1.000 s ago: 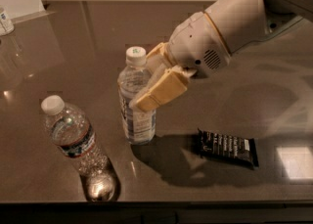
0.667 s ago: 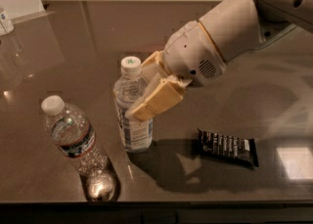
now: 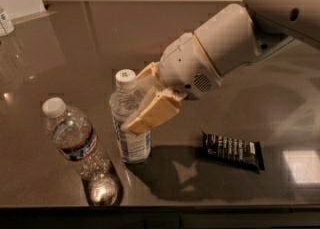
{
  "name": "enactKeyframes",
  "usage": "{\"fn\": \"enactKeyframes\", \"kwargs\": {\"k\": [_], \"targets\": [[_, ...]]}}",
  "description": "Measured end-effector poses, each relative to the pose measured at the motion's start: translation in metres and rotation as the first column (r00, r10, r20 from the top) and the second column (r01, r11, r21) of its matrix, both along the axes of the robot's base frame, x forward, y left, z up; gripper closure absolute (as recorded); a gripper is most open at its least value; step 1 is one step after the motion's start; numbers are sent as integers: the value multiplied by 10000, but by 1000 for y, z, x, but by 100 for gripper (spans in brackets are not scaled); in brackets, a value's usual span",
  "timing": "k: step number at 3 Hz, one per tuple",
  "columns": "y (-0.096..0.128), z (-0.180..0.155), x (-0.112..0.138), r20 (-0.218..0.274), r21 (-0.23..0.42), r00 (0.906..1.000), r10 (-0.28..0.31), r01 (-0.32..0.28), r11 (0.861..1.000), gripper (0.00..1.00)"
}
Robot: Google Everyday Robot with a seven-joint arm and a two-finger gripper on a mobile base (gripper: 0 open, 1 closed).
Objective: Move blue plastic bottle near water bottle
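The blue plastic bottle (image 3: 129,133) stands upright on the dark table, slim with a white cap and a pale label. My gripper (image 3: 142,100) is opening, its tan fingers (image 3: 152,113) at the bottle's upper body. The water bottle (image 3: 75,140), wider and ribbed with a white cap and a dark label band, stands just to the left of it, a small gap between them. My white arm reaches in from the upper right.
A dark wrapped snack bar (image 3: 232,150) lies on the table to the right of the bottles. The table's front edge (image 3: 160,208) runs close below the bottles. A small white container (image 3: 6,22) stands at the far left back.
My gripper has carried the blue plastic bottle leftward, closer to the water bottle. The water bottle and snack bar have not moved.
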State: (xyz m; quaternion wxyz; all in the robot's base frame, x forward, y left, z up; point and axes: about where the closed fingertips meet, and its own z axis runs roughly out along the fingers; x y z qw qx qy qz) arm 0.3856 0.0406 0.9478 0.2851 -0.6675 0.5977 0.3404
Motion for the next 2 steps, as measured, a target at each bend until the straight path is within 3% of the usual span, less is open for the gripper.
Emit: {"fn": "enactKeyframes", "kwargs": {"k": [1, 2], "targets": [[4, -3, -2, 84, -60, 10000, 3, -3, 10000, 36], [7, -5, -4, 141, -102, 9999, 30, -28, 9999, 0]]}}
